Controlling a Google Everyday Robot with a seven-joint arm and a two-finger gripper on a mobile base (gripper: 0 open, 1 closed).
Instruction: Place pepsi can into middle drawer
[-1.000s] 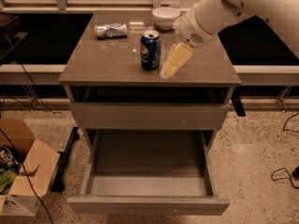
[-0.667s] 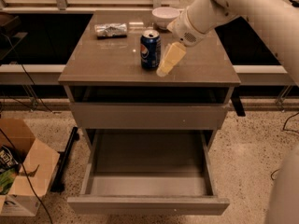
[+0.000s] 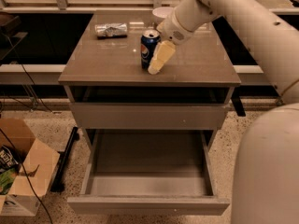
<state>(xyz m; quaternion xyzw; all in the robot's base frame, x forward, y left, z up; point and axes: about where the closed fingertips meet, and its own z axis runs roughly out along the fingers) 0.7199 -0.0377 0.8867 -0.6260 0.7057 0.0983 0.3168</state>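
Note:
The pepsi can point(image 3: 148, 48) stands upright near the middle of the cabinet top point(image 3: 107, 62). My gripper point(image 3: 157, 61) comes down from the upper right and sits against the can's right side, above the tabletop. The can stands on the surface. The middle drawer point(image 3: 148, 204) is pulled fully open at the bottom of the cabinet, below and in front of the can, and its tray holds nothing.
A shiny foil packet point(image 3: 111, 30) lies at the back left of the top. A white bowl point(image 3: 161, 12) sits behind the gripper. A shut grey drawer front point(image 3: 149, 116) is above the open drawer. A cardboard box point(image 3: 22, 174) and cables are on the floor left.
My gripper has moved left from beside the can to right up against its right side. The can has not moved.

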